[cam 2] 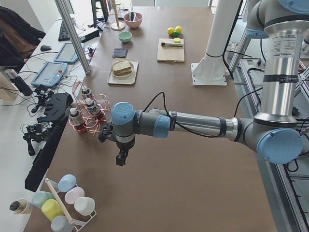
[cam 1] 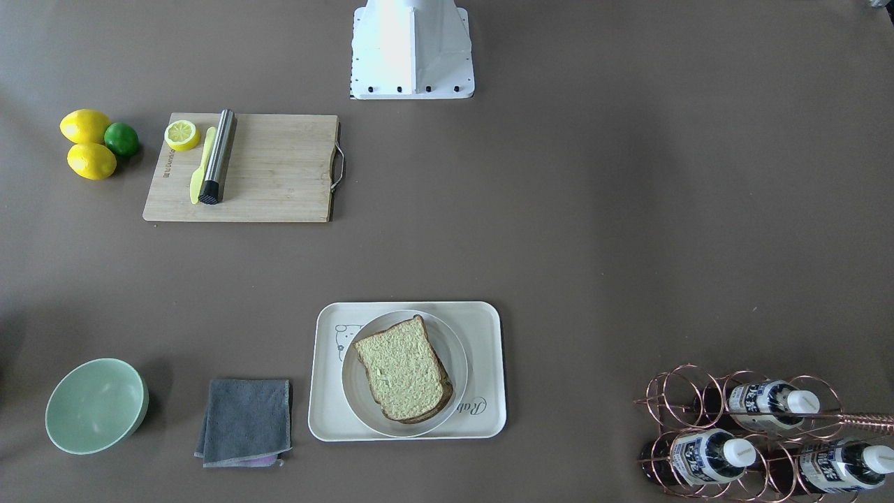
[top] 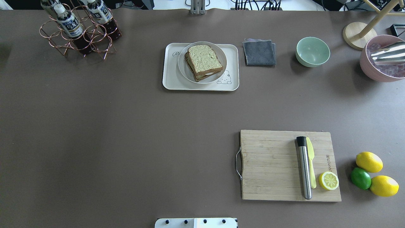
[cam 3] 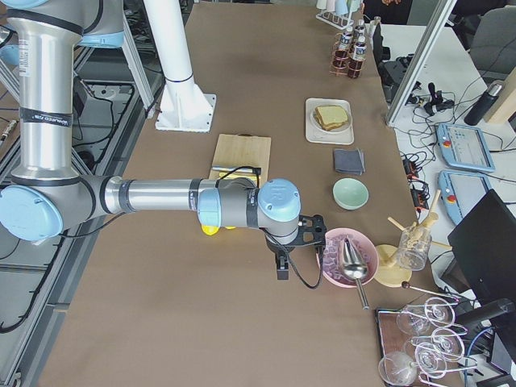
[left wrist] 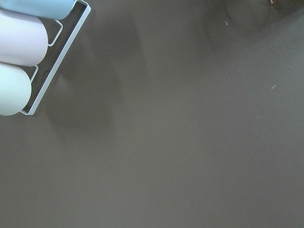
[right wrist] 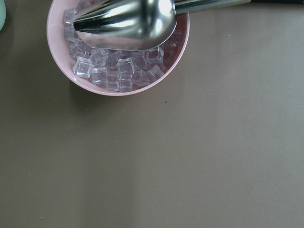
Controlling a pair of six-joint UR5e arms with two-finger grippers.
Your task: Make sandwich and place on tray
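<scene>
on the tray [cam 1: 483,328], the sandwich [cam 1: 401,370] sits far from left end effector [cam 2: 119,161] and right end effector [cam 3: 280,270], opening not discernible.

The egg [top: 209,73] is mostly hidden inside the sandwich [top: 204,60]. The left gripper [cam 2: 120,159] and right gripper [cam 3: 281,268] are seen small — their jaws cannot be judged.

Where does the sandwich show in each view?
Front-facing: sandwich low centre.
Overhead: sandwich top centre.
Exterior left: sandwich upper, left of centre.
Exterior right: sandwich upper, right of centre.
Left wrist: not in it.
Right wrist: not in it.
Landmark: the tray under it.
</scene>
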